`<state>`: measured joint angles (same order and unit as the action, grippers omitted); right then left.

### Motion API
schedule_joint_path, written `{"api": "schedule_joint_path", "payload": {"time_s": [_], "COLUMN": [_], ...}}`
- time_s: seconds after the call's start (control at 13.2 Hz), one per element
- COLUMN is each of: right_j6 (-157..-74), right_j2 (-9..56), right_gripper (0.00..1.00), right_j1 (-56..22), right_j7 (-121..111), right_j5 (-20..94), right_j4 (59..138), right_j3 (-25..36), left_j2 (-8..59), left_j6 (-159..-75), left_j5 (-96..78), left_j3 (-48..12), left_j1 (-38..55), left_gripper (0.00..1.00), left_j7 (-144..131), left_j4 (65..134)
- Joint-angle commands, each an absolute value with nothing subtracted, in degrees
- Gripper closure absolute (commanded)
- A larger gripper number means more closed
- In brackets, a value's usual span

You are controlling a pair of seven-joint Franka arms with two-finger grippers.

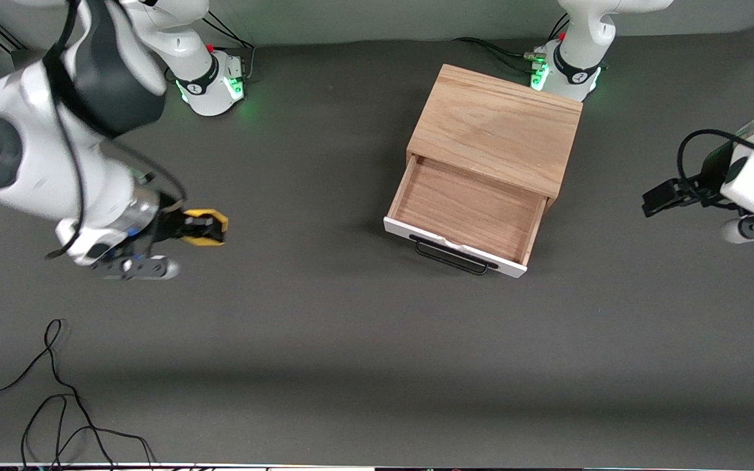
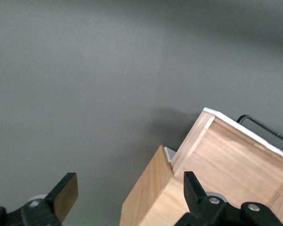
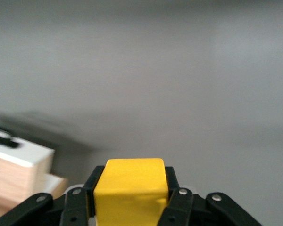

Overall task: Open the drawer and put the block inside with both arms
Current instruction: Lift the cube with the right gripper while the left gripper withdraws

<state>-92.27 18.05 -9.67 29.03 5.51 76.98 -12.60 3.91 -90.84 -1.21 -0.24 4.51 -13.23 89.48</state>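
The yellow block sits clamped between the fingers of my right gripper, over bare table toward the right arm's end, well apart from the cabinet. In the right wrist view the block fills the shut right gripper. The drawer stands pulled out of the light oak cabinet, its tray empty and its black handle facing the front camera. My left gripper waits open beside the cabinet at the left arm's end. Its fingers are spread wide, with the cabinet's side and the drawer in sight.
Loose black cables lie on the table near its front edge at the right arm's end. The two green-lit arm bases stand along the back edge. Dark grey matting covers the table.
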Motion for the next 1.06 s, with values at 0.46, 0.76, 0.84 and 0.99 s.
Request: {"api": "schedule_joint_path", "payload": {"time_s": [0.46, 0.76, 0.84, 0.99], "right_j6": [-97.72, -105.1, -106.51, -108.53], "right_j2": [27.67, 33.3, 34.7, 37.69], "right_gripper": [0.83, 0.83, 0.83, 0.83], "right_j1": [-12.99, -21.16, -22.92, -26.18], "right_j7": [55.36, 61.5, 63.44, 66.26], "right_j5": [2.21, -4.11, -5.52, -8.42], "right_j4": [66.18, 65.74, 65.66, 65.39], "right_j3": [-29.79, -29.88, -29.8, -29.71], "left_j2": [-3.08, 0.08, 0.09, 0.09], "left_j6": [-96.42, -94.22, -94.13, -94.22], "left_j5": [-1.32, -1.58, -1.41, -1.41], "left_j3": [0.26, 0.26, 0.26, 0.26], "left_j1": [4.48, 4.57, 4.57, 4.48], "left_gripper": [0.0, 0.0, 0.0, 0.0], "left_j7": [-5.63, -4.75, -3.53, -2.02], "left_j4": [97.92, 93.17, 93.16, 93.16]}}
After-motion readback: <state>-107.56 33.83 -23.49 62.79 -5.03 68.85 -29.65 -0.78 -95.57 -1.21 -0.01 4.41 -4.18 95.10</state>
